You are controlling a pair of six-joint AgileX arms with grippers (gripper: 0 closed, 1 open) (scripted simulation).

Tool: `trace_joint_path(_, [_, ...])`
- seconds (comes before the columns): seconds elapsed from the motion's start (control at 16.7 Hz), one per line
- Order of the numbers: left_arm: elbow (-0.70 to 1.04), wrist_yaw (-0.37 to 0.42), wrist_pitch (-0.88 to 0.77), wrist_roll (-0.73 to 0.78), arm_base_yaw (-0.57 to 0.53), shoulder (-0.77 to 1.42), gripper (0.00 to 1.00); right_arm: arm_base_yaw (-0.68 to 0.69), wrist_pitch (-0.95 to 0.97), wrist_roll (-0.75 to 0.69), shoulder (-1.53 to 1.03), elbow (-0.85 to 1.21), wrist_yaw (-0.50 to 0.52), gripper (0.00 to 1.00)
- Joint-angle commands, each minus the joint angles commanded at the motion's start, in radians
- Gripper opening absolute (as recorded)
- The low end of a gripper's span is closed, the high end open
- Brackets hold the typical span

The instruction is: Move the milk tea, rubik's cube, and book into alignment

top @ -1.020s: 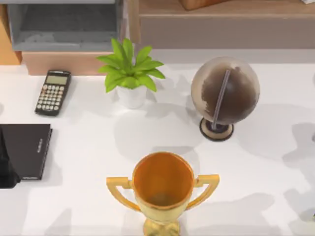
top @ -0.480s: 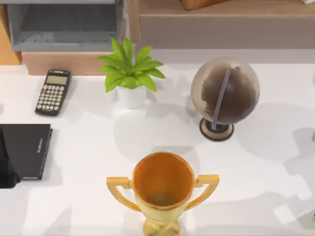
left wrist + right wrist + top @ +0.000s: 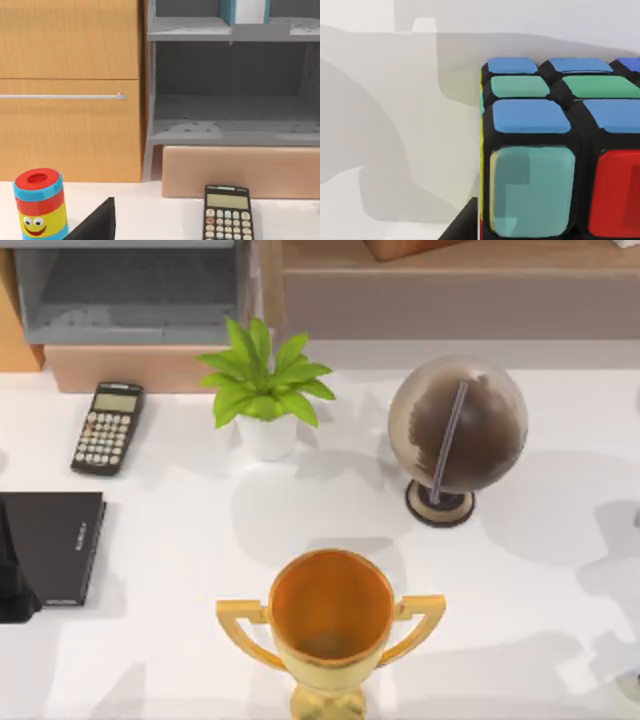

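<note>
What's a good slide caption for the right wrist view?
Close on the rubik's cube held above the white table, blue and green stickers on top.

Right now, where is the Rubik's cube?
The multicoloured Rubik's cube with black edges is held in the right gripper above the white table, very close in the right wrist view, blue and green stickers on top, teal and red ones facing the camera.

Legible text: none.
- Calculator [image 3: 227, 215]: key and display markings too small to read.
- Black notebook [image 3: 52, 545], lying near the calculator [image 3: 108, 427]: pale spine lettering, unreadable.
- Striped canister [image 3: 40, 204], well apart from the calculator: printed smiling face, no lettering.
- Rubik's cube [image 3: 560, 165]: plain coloured stickers.
</note>
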State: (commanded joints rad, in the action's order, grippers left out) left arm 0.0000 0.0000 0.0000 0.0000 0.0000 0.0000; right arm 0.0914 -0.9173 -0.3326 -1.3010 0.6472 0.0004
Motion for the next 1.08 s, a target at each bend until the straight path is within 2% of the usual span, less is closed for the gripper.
trace_joint_path(0.24, [0.000, 0.000, 0.000, 0.000, 0.000, 0.000, 1.00, 0.000, 0.000, 0.000, 0.000, 0.000, 0.000, 0.02])
trace_joint_path(0.3, [0.000, 0.000, 0.000, 0.000, 0.000, 0.000, 1.00, 0.000, 0.000, 0.000, 0.000, 0.000, 0.000, 0.00])
trace_joint_path(0.84, [0.000, 0.000, 0.000, 0.000, 0.000, 0.000, 1.00, -0.001, -0.004, 0.001, 0.003, 0.005, 0.001, 0.00])
trace_joint_path(1.08, [0.000, 0.000, 0.000, 0.000, 0.000, 0.000, 1.00, -0.002, -0.090, -0.001, 0.026, 0.057, 0.001, 0.00])
